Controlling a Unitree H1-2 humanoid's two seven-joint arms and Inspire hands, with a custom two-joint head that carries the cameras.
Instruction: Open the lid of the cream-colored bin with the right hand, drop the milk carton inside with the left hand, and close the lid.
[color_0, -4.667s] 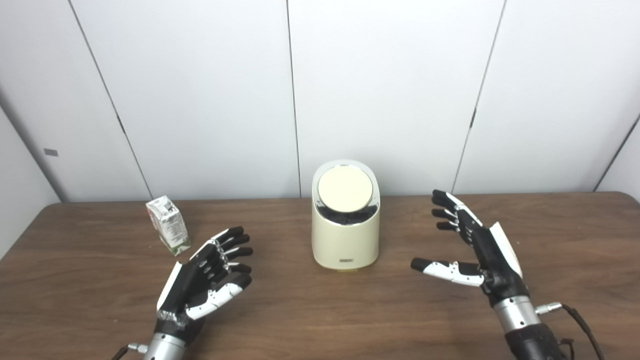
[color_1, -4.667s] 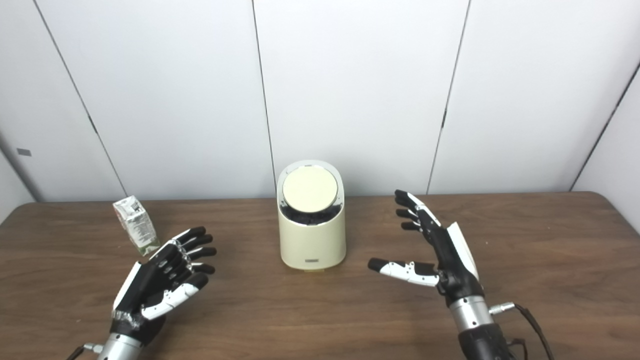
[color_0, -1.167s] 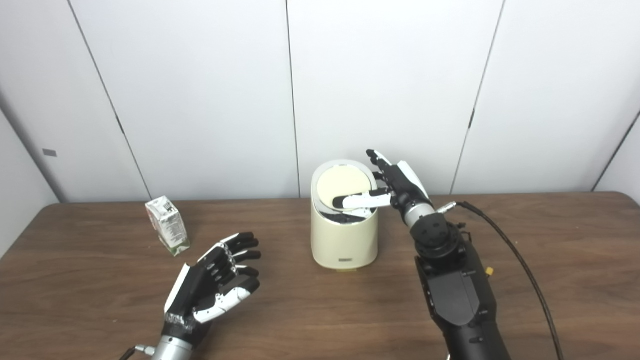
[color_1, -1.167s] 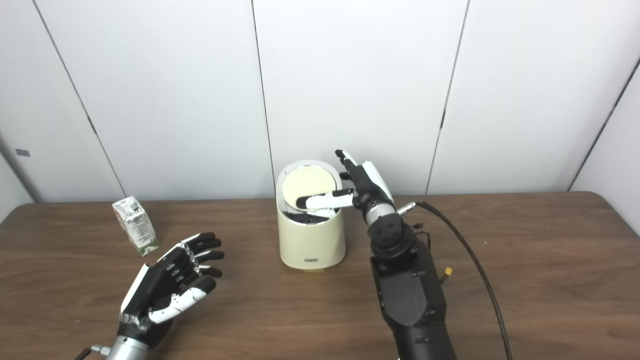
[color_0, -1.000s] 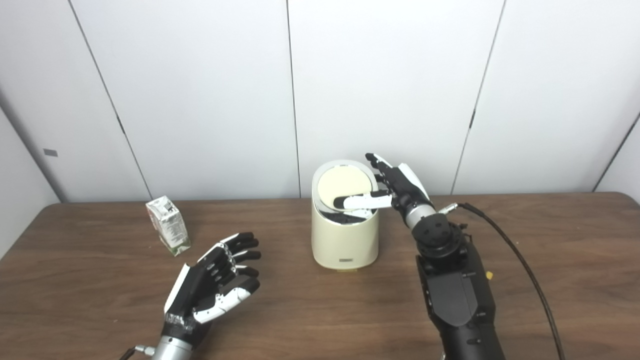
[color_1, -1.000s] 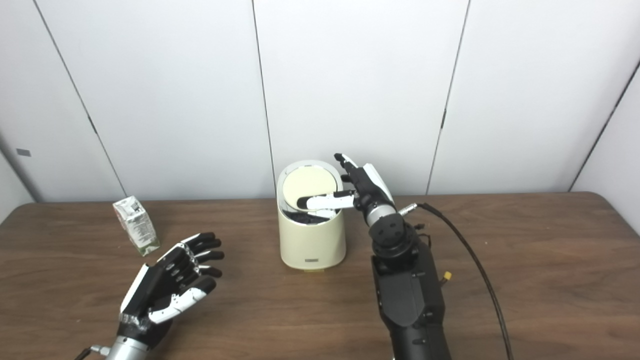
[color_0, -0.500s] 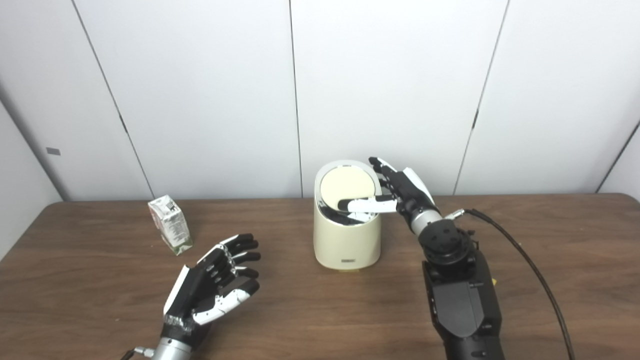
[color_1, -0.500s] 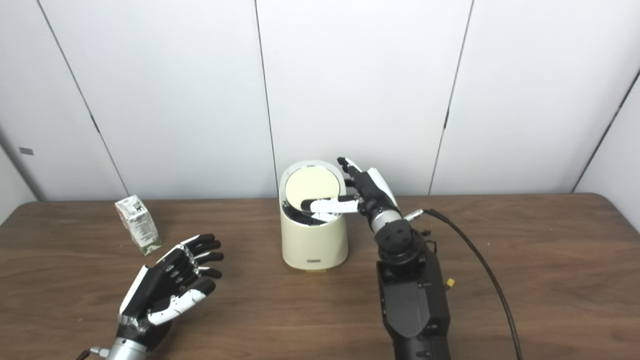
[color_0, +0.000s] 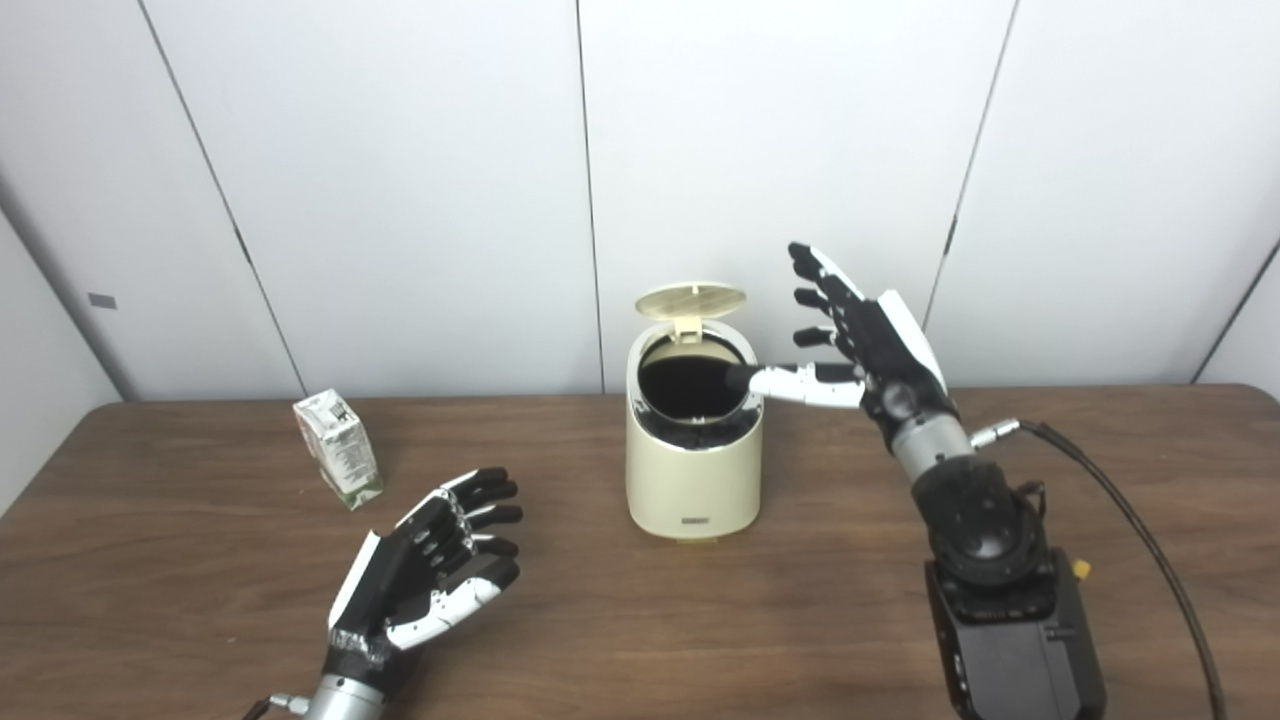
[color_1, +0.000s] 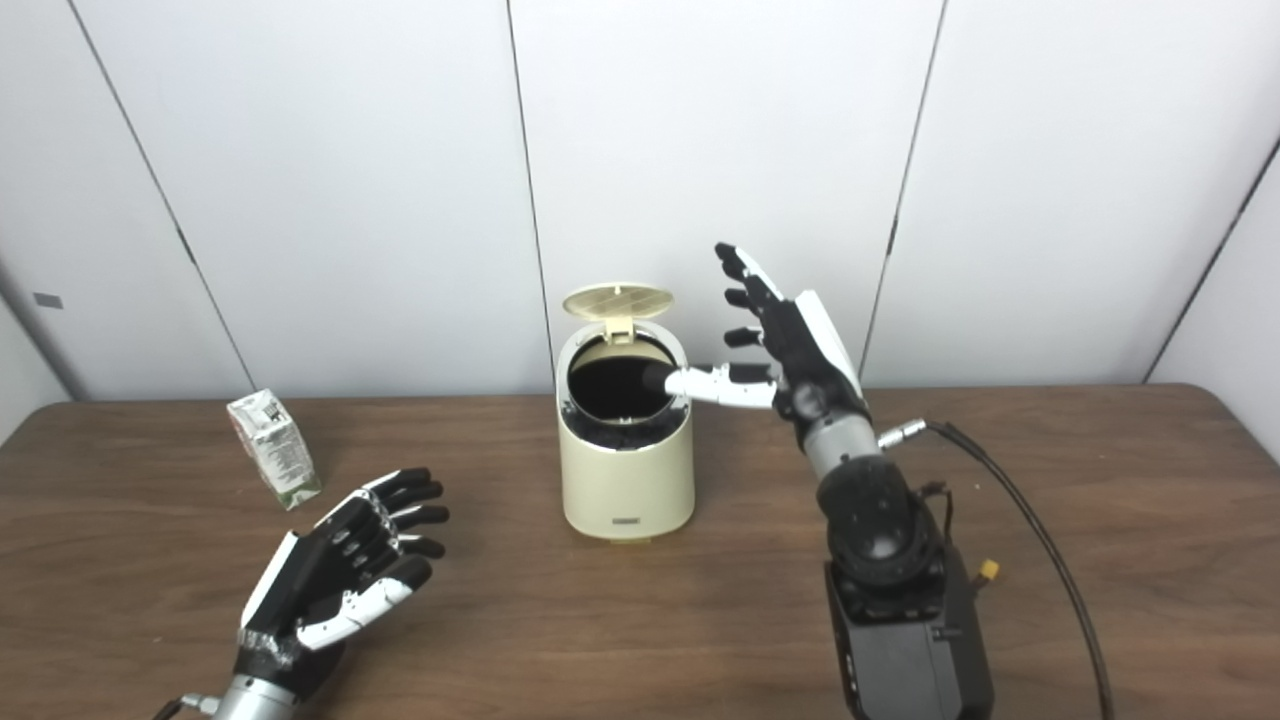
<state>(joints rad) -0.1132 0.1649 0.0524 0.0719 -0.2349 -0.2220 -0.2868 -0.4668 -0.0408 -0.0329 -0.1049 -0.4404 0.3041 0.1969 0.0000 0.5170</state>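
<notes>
1. The bin (color_0: 692, 460) stands upright near the middle of the table (color_0: 1150, 560), close to the far edge, in front of the white wall panels (color_0: 400, 180).
2. Its lid (color_0: 691, 300) is up, hinged at the back and tilted so that its ribbed underside shows; the dark round mouth of the bin is open.
3. The right hand (color_0: 872, 350) is raised just right of the bin, above rim height, palm turned toward the bin.
4. Its fingers (color_0: 815, 270) are spread and point up and to the left, apart from one another and holding nothing.
5. Its thumb (color_0: 790, 380) reaches level toward the bin, and the dark tip lies over the right side of the rim; whether it touches the rim cannot be told.
6. The lid stands clear of the right fingers, to their left.
7. The carton (color_0: 337, 449) stands on the table well left of the bin, leaning a little, near the far edge.
8. The left hand (color_0: 425, 570) rests low over the table, nearer the camera than the carton and to its right, palm turned inward.
9. Its fingers (color_0: 480, 495) are loosely spread, slightly curled, and empty; the carton is apart from them, beyond the fingertips and to the left.
10. A black cable (color_0: 1130, 520) runs from the right wrist across the table to the right.
</notes>
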